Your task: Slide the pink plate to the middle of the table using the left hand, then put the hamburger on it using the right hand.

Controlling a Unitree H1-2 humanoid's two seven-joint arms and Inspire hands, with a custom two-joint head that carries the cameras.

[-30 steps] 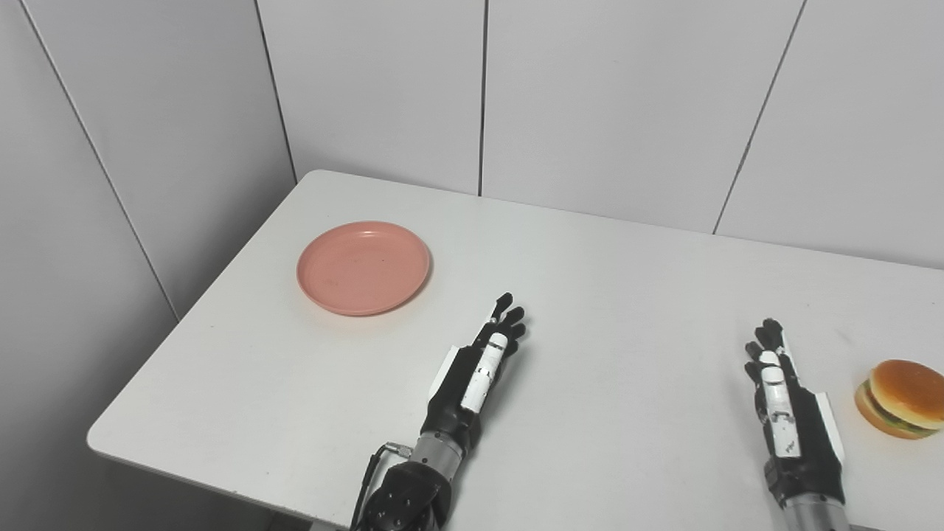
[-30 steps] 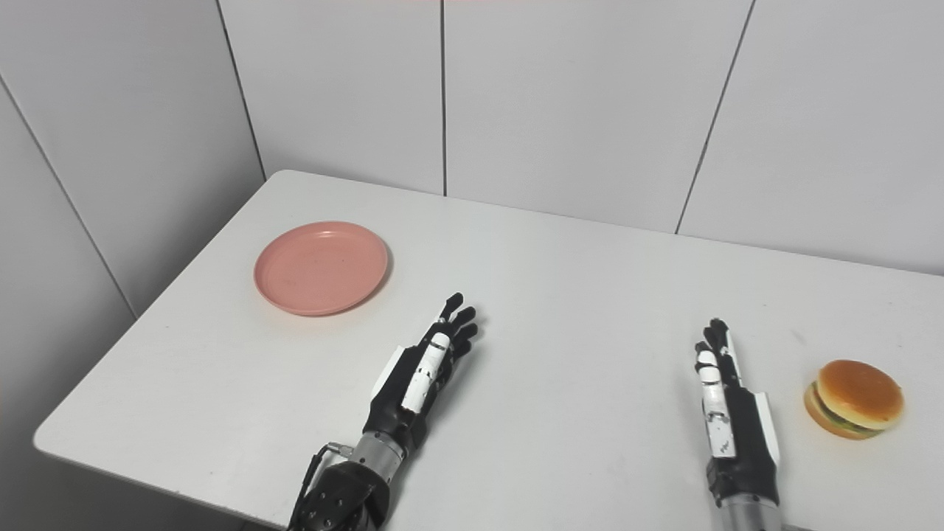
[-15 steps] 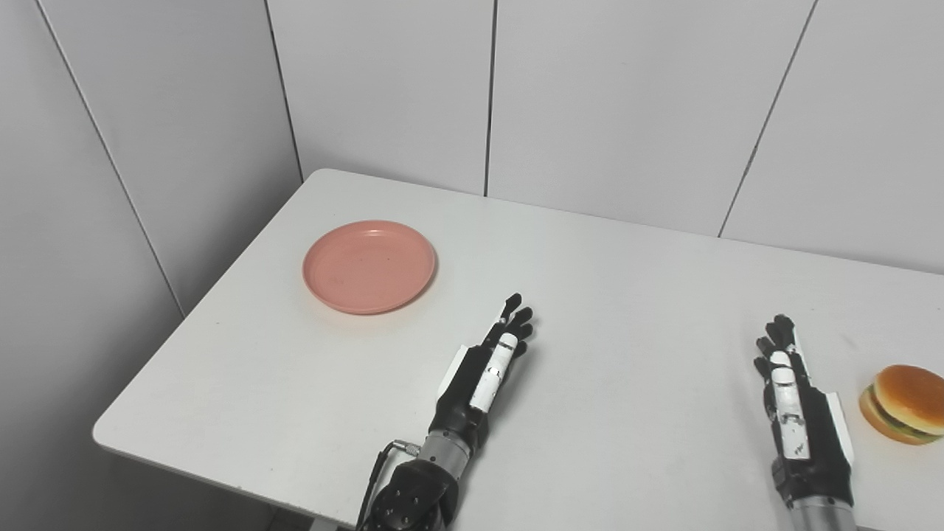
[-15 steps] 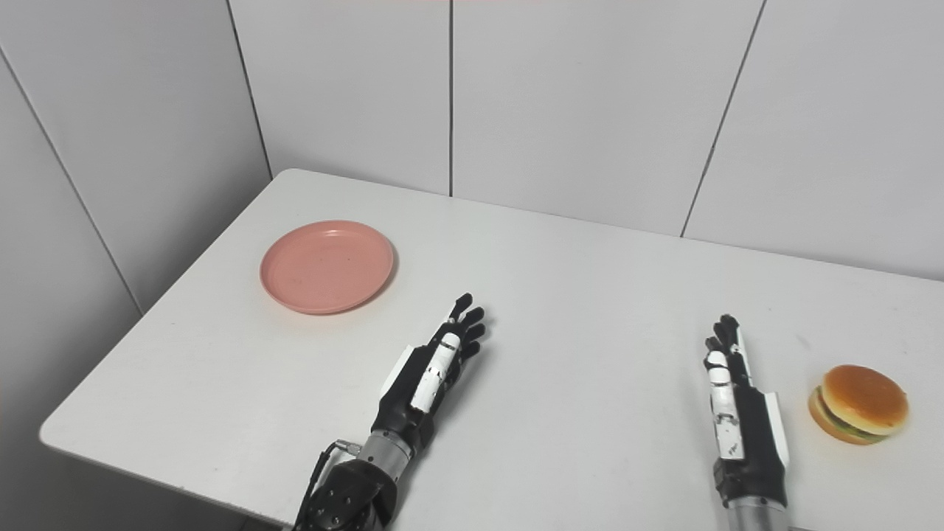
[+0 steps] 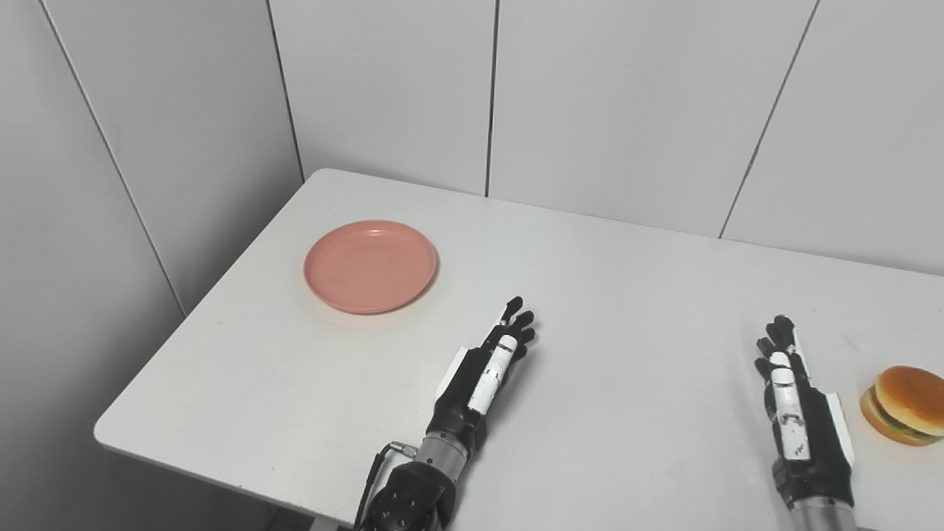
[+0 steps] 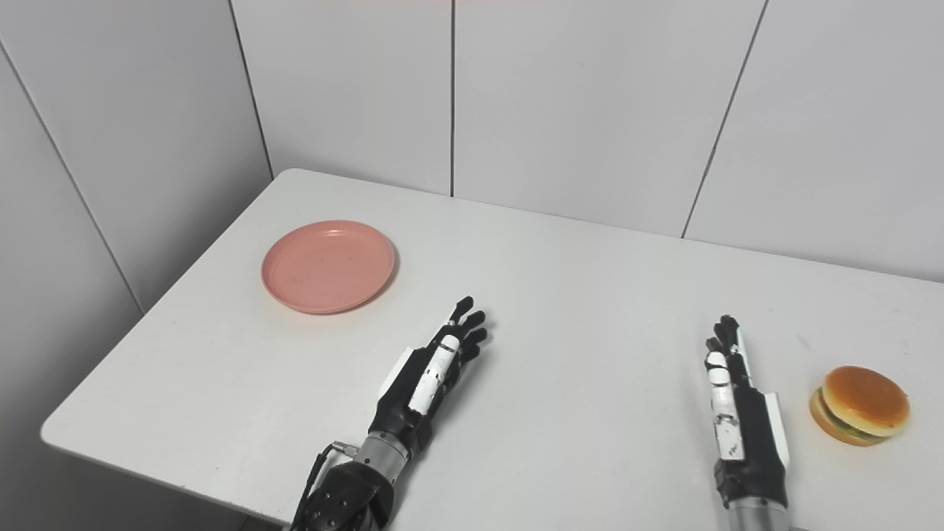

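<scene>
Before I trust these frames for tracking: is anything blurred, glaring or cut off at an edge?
Left eye view: sharp, even soft light, faint shadow under the pink plate; the hamburger is cut off at the right edge. Right eye view: equally sharp, no glare on the table; both hands fully in frame.

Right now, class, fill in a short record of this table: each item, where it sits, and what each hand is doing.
Table: white table, set in a corner of grey panelled walls
Pink plate: pink plate, empty, on the far left part of the table
Hamburger: hamburger, near the right edge, upright
Left hand: left hand, open, fingers stretched out, apart from the plate
Right hand: right hand, open, beside the hamburger, not touching it
Task progress: plate not yet slid to the middle
</scene>
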